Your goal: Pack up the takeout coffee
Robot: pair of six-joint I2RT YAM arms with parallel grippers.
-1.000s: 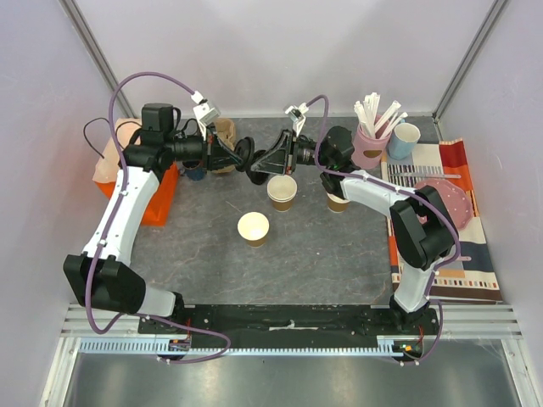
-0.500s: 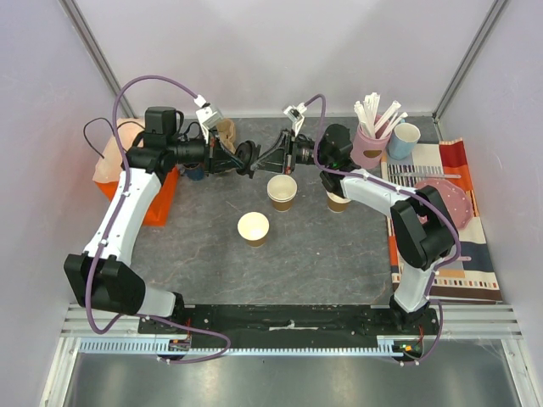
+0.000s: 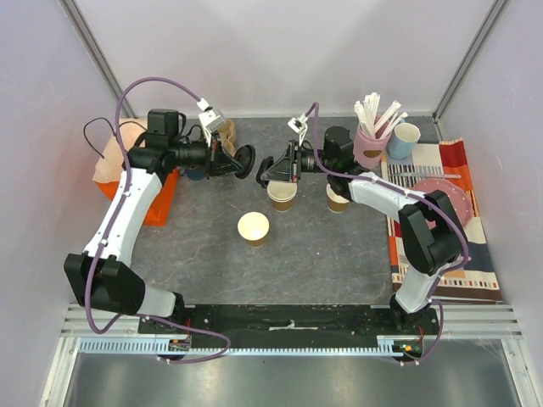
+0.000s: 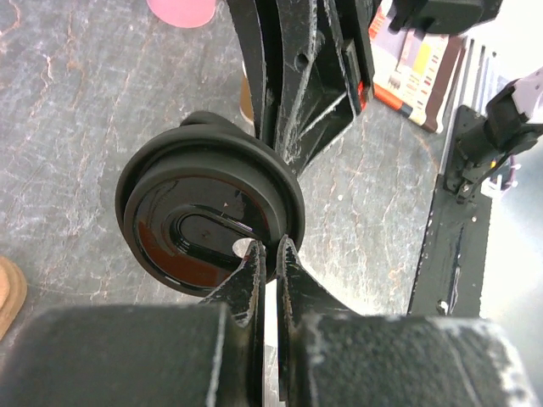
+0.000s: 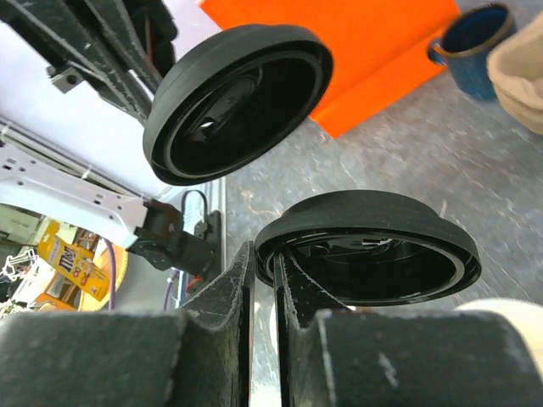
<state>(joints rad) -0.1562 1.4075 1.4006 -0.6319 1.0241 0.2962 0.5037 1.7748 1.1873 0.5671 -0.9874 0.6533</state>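
Observation:
My left gripper [image 3: 235,161] is shut on the rim of a black lid [image 3: 245,161], held on edge above the table; up close the lid [image 4: 208,216] sits at my fingertips [image 4: 270,254]. My right gripper [image 3: 277,169] is shut on the rim of a second black lid [image 3: 266,172], seen large in the right wrist view [image 5: 373,246], with the left arm's lid [image 5: 237,97] apart from it. A lidless kraft cup [image 3: 282,193] stands just below the right lid. Another open cup [image 3: 254,229] is nearer. A third brown cup [image 3: 338,200] sits under the right arm.
A pink holder of stirrers [image 3: 371,144] and a light blue cup [image 3: 405,140] stand at the back right by a striped mat [image 3: 441,254] with a pink plate [image 3: 451,199]. An orange bag [image 3: 157,199] and a dark blue mug [image 5: 475,47] are at the left.
The right gripper has closed on one lid and drawn it away to the right. The two lids, pressed together a second ago, are now apart. The left gripper has barely moved.

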